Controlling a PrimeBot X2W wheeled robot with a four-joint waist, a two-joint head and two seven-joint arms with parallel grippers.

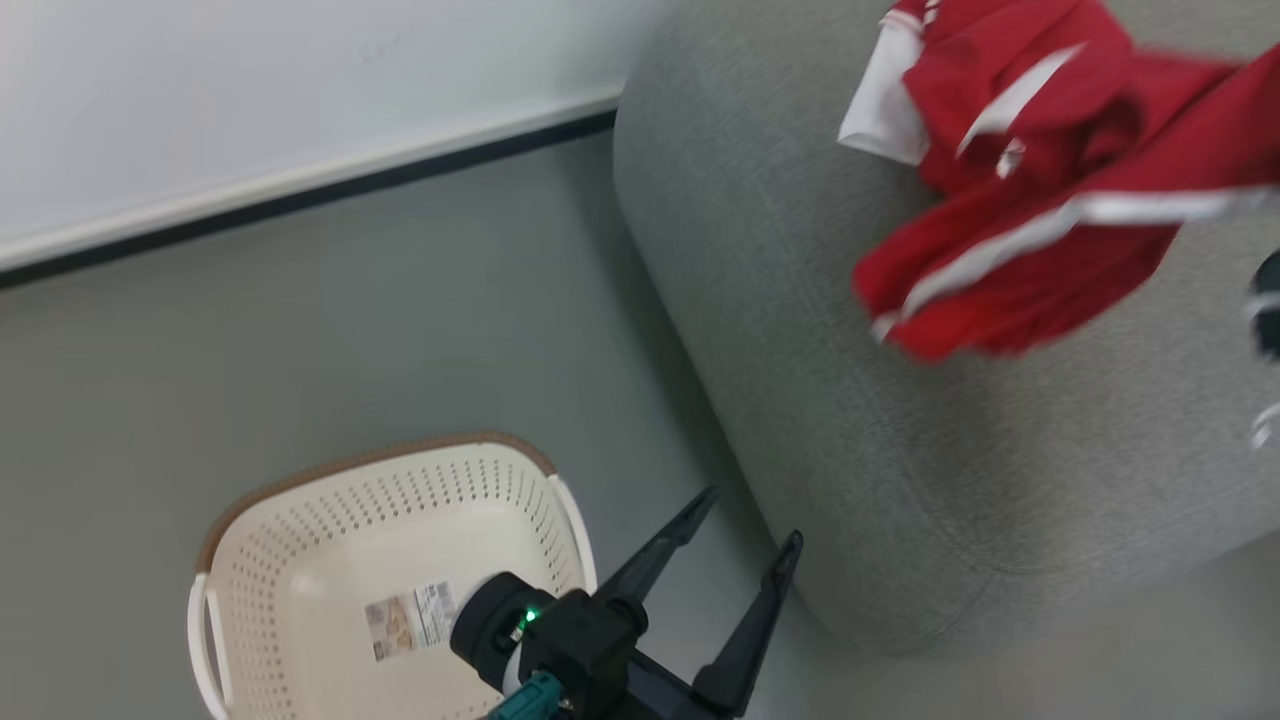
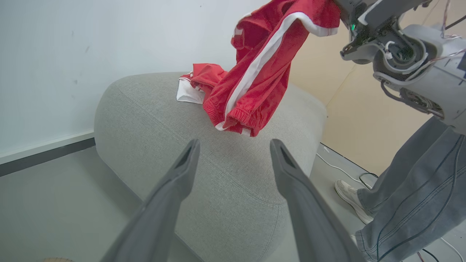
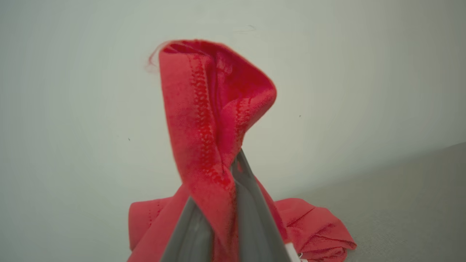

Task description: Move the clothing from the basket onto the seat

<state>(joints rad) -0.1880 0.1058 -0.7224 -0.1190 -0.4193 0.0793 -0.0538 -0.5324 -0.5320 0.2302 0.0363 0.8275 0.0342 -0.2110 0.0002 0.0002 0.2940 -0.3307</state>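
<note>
Light was soft and even, shadows faint; the red clothing [image 1: 1020, 300] was smeared by motion blur in the head view.

We see soft bright-red cloth garments [image 1: 1020, 300], matt with stitched seams; a grey woven-fabric seat cushion [image 1: 850, 420], coarse and matt; a cream perforated plastic basket [image 1: 330, 520], smooth with a faint sheen, brown woven-look rim and paper sticker [image 1: 410, 620]. The left hand [image 1: 750, 518] has matt dark fingers [image 1: 655, 550].
</note>
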